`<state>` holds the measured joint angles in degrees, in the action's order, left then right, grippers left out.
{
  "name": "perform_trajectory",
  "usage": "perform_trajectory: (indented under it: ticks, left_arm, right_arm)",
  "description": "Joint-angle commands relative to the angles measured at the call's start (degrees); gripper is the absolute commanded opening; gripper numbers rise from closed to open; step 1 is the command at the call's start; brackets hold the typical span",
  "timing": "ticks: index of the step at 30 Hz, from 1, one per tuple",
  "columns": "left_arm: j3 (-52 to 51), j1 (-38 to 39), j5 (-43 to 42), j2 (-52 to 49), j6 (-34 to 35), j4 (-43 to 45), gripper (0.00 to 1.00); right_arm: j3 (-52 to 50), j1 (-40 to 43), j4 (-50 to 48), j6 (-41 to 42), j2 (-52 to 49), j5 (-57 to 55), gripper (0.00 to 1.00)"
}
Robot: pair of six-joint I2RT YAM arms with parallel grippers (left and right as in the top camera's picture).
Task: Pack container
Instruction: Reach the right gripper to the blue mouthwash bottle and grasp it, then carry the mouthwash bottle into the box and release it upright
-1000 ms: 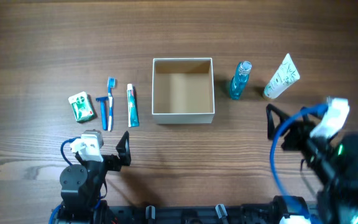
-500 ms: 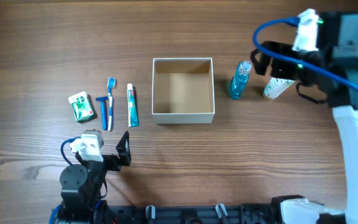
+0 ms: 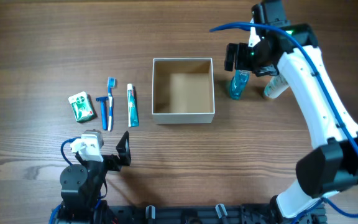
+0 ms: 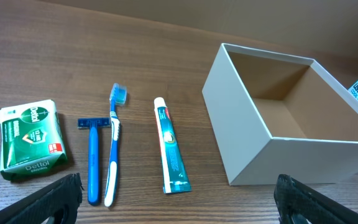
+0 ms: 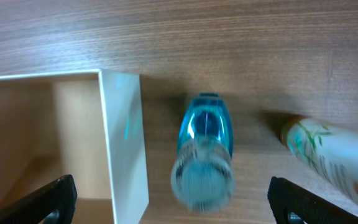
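Note:
The container (image 3: pixel 183 114) is an open, empty white box with a tan inside at the table's middle; it also shows in the left wrist view (image 4: pixel 272 140) and the right wrist view (image 5: pixel 123 143). My right gripper (image 3: pixel 248 55) is open and hovers over a standing blue bottle (image 3: pixel 237 87), whose cap shows between the jaws in the right wrist view (image 5: pixel 202 163). A white tube (image 3: pixel 275 89) stands just right of the bottle. My left gripper (image 3: pixel 107 151) is open and empty near the front edge, left of the box.
Left of the box lie a teal toothpaste tube (image 3: pixel 132 106), a toothbrush (image 3: pixel 110 99), a blue razor (image 3: pixel 102 111) and a green soap packet (image 3: pixel 81 106). All show in the left wrist view, toothpaste (image 4: pixel 170 145) nearest the box.
My right arm has swung from the front right up and left, ending above the blue bottle. The left arm and all objects have not moved.

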<state>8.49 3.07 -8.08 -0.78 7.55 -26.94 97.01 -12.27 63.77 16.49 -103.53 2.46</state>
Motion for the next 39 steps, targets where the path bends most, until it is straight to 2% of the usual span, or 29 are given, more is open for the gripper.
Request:
perform_trajectory:
  ticks: [1, 6, 18, 23, 27, 29, 31, 32, 34, 39]
  left_arm:
    - [-0.7, 0.3, -1.7, 0.6, -0.7, 0.0, 1.00]
    - [-0.7, 0.3, -1.7, 0.6, -0.7, 0.0, 1.00]
    - [-0.7, 0.3, -1.7, 0.6, -0.7, 0.0, 1.00]
    - [-0.7, 0.3, -1.7, 0.6, -0.7, 0.0, 1.00]
    - [-0.7, 0.3, -1.7, 0.6, -0.7, 0.0, 1.00]
    - [-0.7, 0.3, -1.7, 0.6, -0.7, 0.0, 1.00]
    - [-0.7, 0.3, -1.7, 0.6, -0.7, 0.0, 1.00]
    - [-0.7, 0.3, -1.7, 0.6, -0.7, 0.0, 1.00]
    - [-0.7, 0.3, -1.7, 0.6, -0.7, 0.0, 1.00]
    - [-0.7, 0.3, -1.7, 0.6, -0.7, 0.0, 1.00]
  right_arm:
    - [0.9, -0.1, -1.2, 1.7, -2.3, -2.5, 0.98]
    - [0.7, -0.1, -1.0, 3.3, -4.3, -3.0, 0.87]
    - [-1.2, -0.1, -0.1, 7.2, -8.1, -4.2, 0.75]
    - [-1.4, -0.1, 0.5, 7.6, -8.1, -4.7, 0.65]
    - [-1.4, -0.1, 1.3, 7.6, -8.1, -5.7, 0.52]
    - [-1.4, -0.1, 1.5, 7.5, -8.0, -5.7, 0.34]
    - [-1.4, -0.1, 1.5, 7.3, -8.0, -5.7, 0.26]
    - [-1.4, -0.1, 1.6, 7.2, -7.9, -5.7, 0.17]
    - [-1.4, -0.1, 2.1, 7.0, -7.5, -5.7, 0.07]
    - [-1.4, -0.1, 2.5, 7.0, -4.4, -6.2, 0.04]
